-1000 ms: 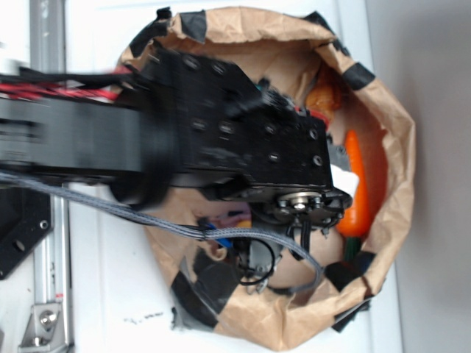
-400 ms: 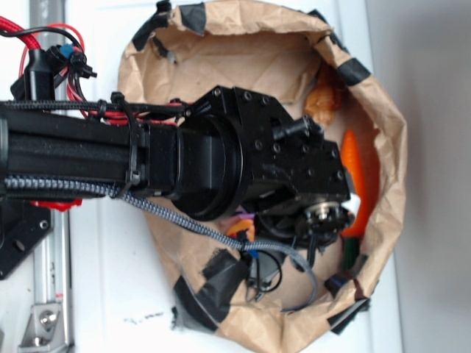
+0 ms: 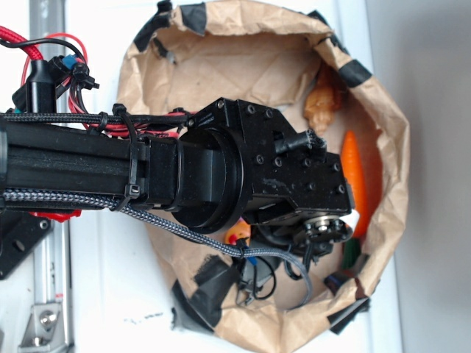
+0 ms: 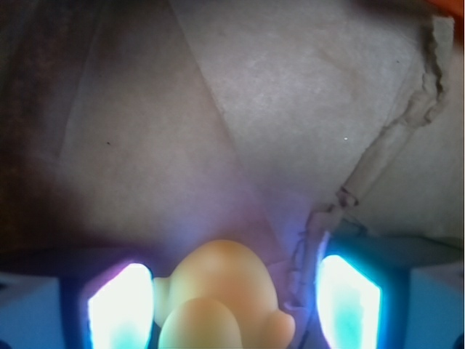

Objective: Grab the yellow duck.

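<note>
Exterior view, arm: I see the black arm (image 3: 110, 165) reaching from the left over a brown paper bag (image 3: 243, 66) that lies open on a white table (image 3: 110, 294).
Exterior view, gripper: its body hides the fingers, so from here I cannot tell how they stand.
Exterior view, duck: only a small yellow patch with a bit of red-orange shows, the duck (image 3: 237, 235), just under the lower edge of the wrist, inside the bag.
Exterior view, carrot: the carrot (image 3: 355, 176) lies along the bag's right wall, green end lower.
Exterior view, other toy: a tan-orange toy (image 3: 324, 103) sits near the upper right wall, apart from the duck.
Wrist view, gripper: I see the gripper (image 4: 232, 309) released, its two glowing fingers (image 4: 120, 305) spread wide.
Wrist view, duck: the duck (image 4: 218, 291) sits between the fingers at the bottom edge, just beside the left one and apart from the right one; contact I cannot tell.
Wrist view, floor: creased brown paper fills the rest.
</note>
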You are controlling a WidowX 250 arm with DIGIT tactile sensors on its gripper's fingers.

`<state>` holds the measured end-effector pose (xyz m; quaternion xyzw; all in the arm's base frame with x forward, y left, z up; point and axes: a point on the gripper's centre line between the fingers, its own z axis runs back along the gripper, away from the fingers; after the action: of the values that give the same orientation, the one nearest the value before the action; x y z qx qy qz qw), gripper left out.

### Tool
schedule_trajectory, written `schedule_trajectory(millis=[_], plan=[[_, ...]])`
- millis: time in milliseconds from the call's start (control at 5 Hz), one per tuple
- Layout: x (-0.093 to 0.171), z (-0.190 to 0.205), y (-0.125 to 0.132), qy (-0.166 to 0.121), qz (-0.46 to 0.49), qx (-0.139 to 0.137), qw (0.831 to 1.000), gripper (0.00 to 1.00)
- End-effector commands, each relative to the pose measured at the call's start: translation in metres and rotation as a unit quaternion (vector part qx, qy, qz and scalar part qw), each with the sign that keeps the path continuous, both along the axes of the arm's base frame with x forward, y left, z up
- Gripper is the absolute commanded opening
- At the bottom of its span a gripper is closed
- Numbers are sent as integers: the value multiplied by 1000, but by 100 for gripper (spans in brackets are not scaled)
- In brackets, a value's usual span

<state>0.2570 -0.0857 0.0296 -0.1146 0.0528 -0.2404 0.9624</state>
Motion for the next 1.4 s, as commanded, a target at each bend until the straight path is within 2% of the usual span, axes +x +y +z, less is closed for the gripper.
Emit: schedule_trajectory(millis=[0, 200, 400, 600, 800, 1000, 1200], plan=[[-15, 14, -24, -12, -38, -3, 999, 0], [-16, 18, -23, -20, -37, 3, 999, 0], [-8, 53, 0, -85, 40, 39, 995, 0], [4, 102, 38, -156, 137, 61, 976, 0], [14, 136, 51, -177, 157, 69, 969, 0], [17, 136, 47, -167, 159, 99, 968, 0], [18, 137, 49, -167, 182, 82, 966, 0]])
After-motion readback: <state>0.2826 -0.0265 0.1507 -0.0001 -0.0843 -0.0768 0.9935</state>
